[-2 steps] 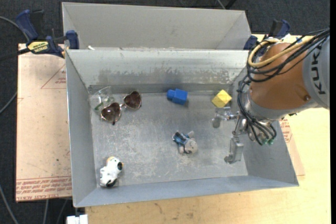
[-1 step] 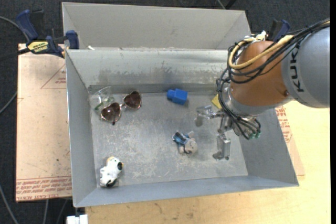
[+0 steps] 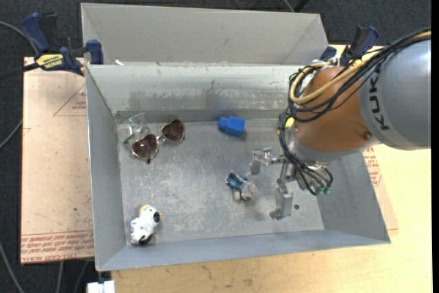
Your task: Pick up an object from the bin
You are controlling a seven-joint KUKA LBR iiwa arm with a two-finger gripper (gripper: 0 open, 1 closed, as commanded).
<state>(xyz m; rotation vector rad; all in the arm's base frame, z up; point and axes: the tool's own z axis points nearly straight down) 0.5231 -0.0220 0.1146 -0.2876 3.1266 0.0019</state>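
My gripper (image 3: 271, 184) hangs low over the right half of the bin floor, its two metal fingers spread apart and open, with nothing between them. One fingertip (image 3: 260, 160) is toward the back and the other (image 3: 281, 209) toward the front. Just left of the gap lies a small blue and grey object (image 3: 241, 186), close to the fingers but not between them. A blue block (image 3: 232, 125) rests near the back wall, up and to the left of the gripper.
Heart-shaped brown sunglasses (image 3: 158, 138) lie at the back left beside a small clear-green item (image 3: 132, 130). A white and black toy (image 3: 145, 224) sits in the front left corner. The arm's orange cover and cables overhang the bin's right side.
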